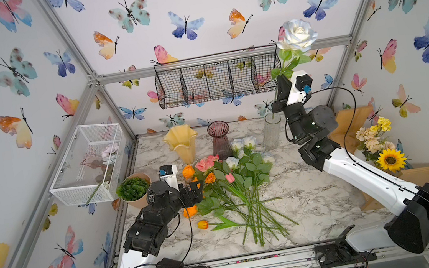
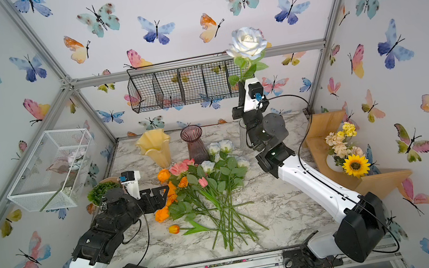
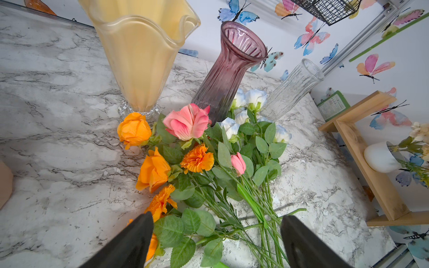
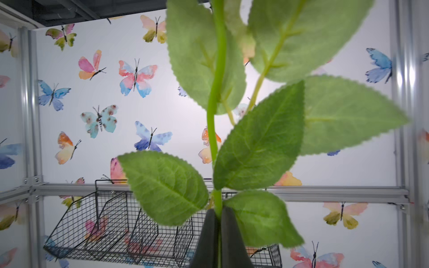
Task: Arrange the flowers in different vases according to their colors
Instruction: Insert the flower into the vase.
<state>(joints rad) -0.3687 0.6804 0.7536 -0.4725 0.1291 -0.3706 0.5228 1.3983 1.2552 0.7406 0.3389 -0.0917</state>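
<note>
My right gripper [image 1: 282, 80] [image 4: 218, 214] is shut on the green stem [image 4: 214, 116] of a white-blue rose [image 1: 297, 34] [image 2: 246, 40] and holds it upright, high at the back right. The stem's lower end hangs at the mouth of the clear glass vase [image 1: 272, 131]; in the left wrist view that vase [image 3: 292, 88] looks empty. The yellow ruffled vase [image 1: 182, 142] and the purple vase [image 1: 220, 139] stand empty to its left. Orange, pink and white-blue flowers [image 1: 230, 184] lie in a pile mid-table. My left gripper [image 1: 196, 190] [image 3: 217, 218] hovers open over the pile's leaves.
An orange tulip [image 1: 203, 224] lies apart at the pile's front left. A potted succulent [image 1: 132, 189] stands behind my left arm. A white wire basket [image 1: 87, 163] hangs on the left wall and a black one [image 1: 216, 77] on the back wall. The wooden shelf [image 1: 351, 124] at right holds a sunflower bouquet [image 1: 391, 159].
</note>
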